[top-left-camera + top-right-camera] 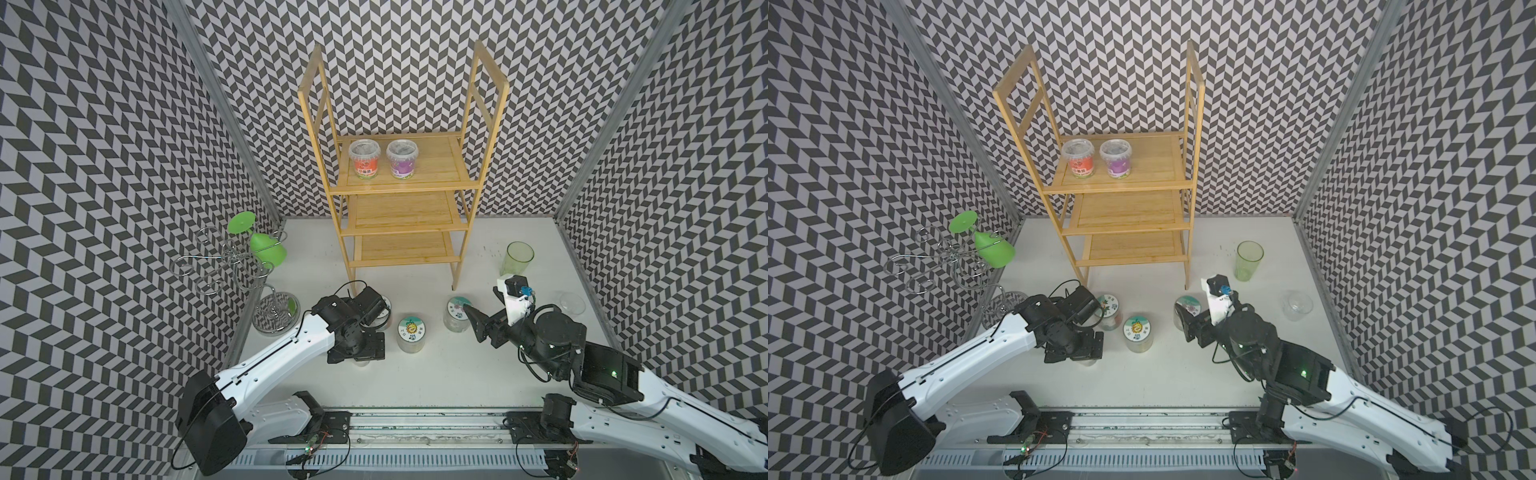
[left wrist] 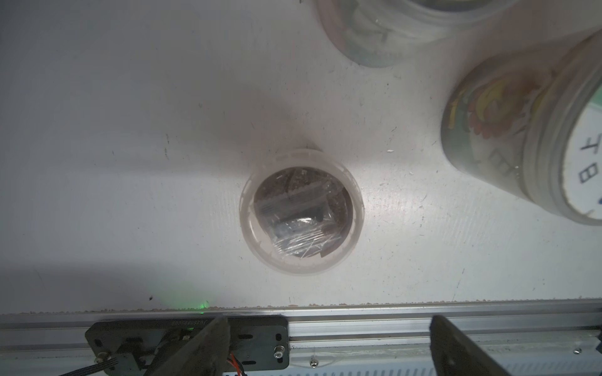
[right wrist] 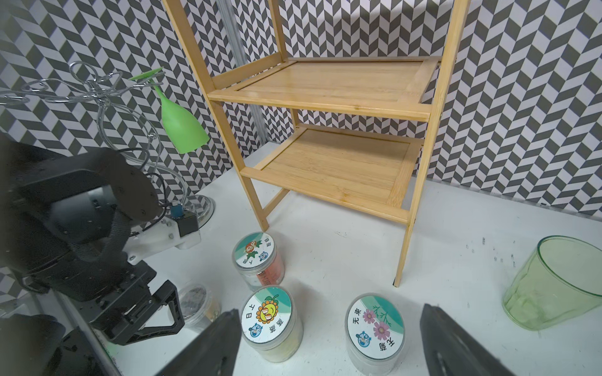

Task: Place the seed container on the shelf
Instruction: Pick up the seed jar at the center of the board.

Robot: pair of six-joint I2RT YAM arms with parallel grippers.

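My left end effector [image 2: 329, 322] hangs spread wide and empty, close by the seed container [image 2: 301, 211] but not yet around it. The container stands on the tabletop [image 2: 130, 162] near the front edge. In a top view the sunflower jar [image 1: 411, 331] crowds it at 2 o'clock. If I close off-centre, I could tip the container or clip that jar. The shelf [image 1: 405, 183] stands at 12 o'clock.

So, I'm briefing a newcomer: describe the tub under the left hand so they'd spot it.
From the shelf, come forward to three jars with picture lids. Nearer the robot, beneath the left hand, sits a shorter tub; only its lid is clear, unprinted.
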